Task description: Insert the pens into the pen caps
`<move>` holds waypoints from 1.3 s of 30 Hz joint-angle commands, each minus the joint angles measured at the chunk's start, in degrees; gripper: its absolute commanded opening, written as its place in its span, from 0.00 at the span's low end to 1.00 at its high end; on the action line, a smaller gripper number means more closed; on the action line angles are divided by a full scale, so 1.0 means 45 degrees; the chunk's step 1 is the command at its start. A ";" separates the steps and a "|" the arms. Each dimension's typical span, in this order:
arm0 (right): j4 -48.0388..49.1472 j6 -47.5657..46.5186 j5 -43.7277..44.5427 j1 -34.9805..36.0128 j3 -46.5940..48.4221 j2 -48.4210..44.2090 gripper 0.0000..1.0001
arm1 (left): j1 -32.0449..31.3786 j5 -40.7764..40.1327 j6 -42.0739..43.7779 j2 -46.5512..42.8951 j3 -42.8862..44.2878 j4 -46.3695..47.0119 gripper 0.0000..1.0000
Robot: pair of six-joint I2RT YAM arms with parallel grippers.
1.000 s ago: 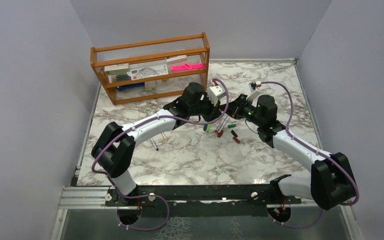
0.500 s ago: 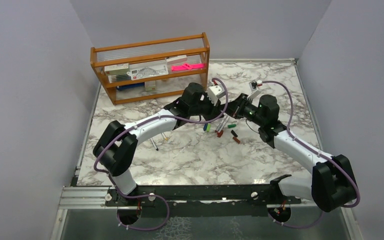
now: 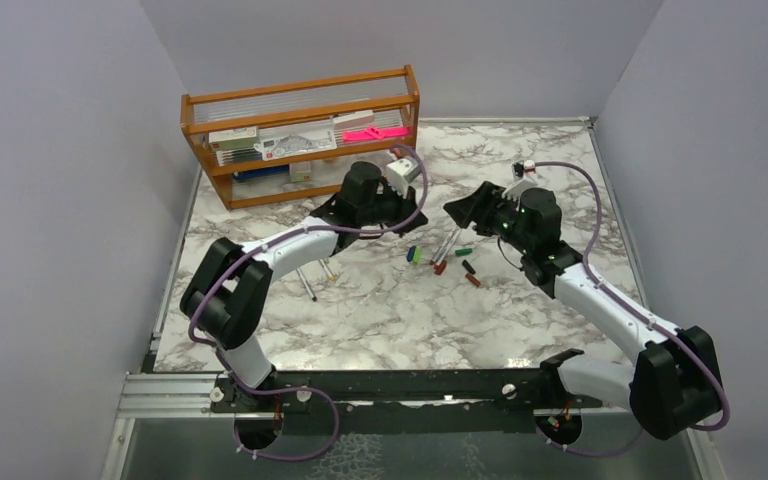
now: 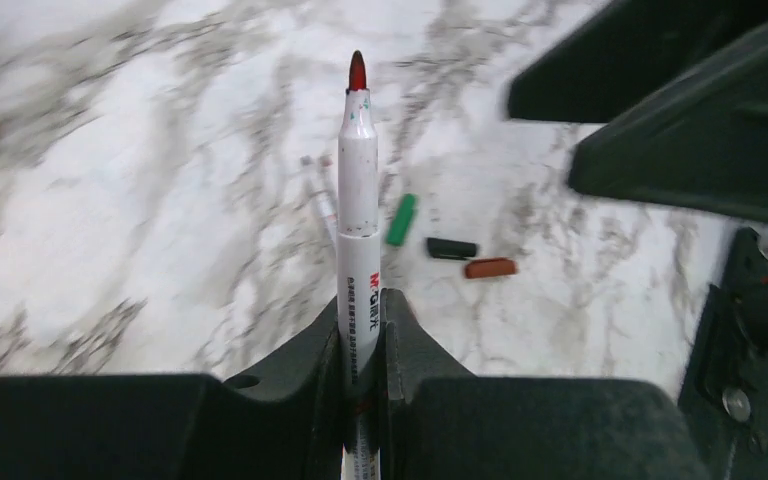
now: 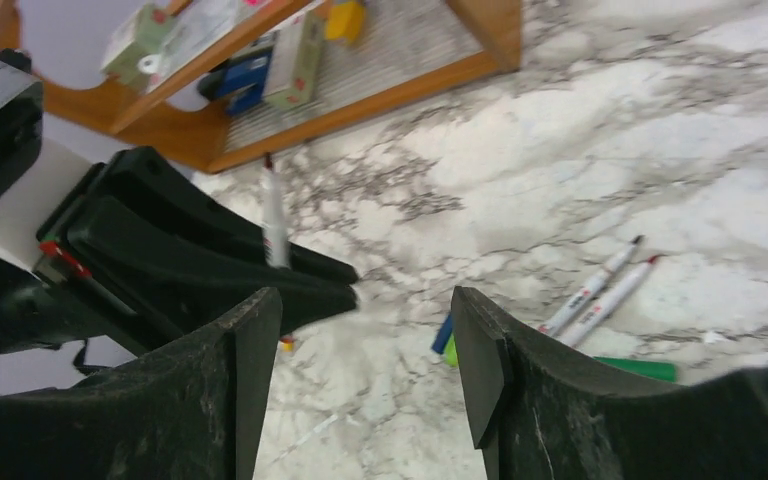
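Left wrist view: found the left gripper [image 4: 363,305] pinched shut on a red-tipped pen [image 4: 358,180], barrel standing straight up the middle of the frame, bare nib at the top. Read a logo on the white barrel just above the fingers [image 4: 405,345], seemingly "M&G", with smaller print beneath too fine to make out. Spotted three of the pen caps on the marble table [image 4: 110,200] to the right of the barrel: a green cap [image 4: 400,220], a dark cap [image 4: 452,248] and a red-brown cap [image 4: 490,267], lying close together. Turned to the right wrist view and saw the right gripper [image 5: 360,300] spread wide with nothing between its fingers [image 5: 230,370]. Saw also two more pens [image 5: 600,285] lying side by side at the right of the frame, with a green cap [image 5: 640,368] just below them. Made out no legible writing on the boxes in the wooden rack [image 5: 490,30] along the top of that frame. Judged the pen light, stiff and smooth, likely to slide or swivel in a loose pinch. Judged mid-barrel the right hold, leaving the nib end free. Judged the caps lighter again, prone to roll, best taken across the closed end with the mouth exposed.
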 commanded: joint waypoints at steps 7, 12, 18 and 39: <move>-0.4165 -0.3285 0.1686 0.0845 0.2213 0.2582 0.40 | 0.0724 -0.4299 -0.0777 -0.2212 -0.0303 -0.1106 0.00; -0.4944 -0.3651 0.3477 0.2471 0.3948 0.4767 0.32 | 0.0788 -0.6541 -0.0842 -0.2619 0.0179 -0.2488 0.00; -0.5375 -0.3759 0.4400 0.3341 0.4949 0.6494 0.43 | 0.1109 -0.8945 -0.2481 -0.3824 -0.1077 -0.1962 0.00; -0.6107 -0.3467 0.5118 0.4095 0.5779 0.8518 0.36 | 0.1141 -0.7799 -0.1989 -0.3757 -0.1220 -0.1750 0.00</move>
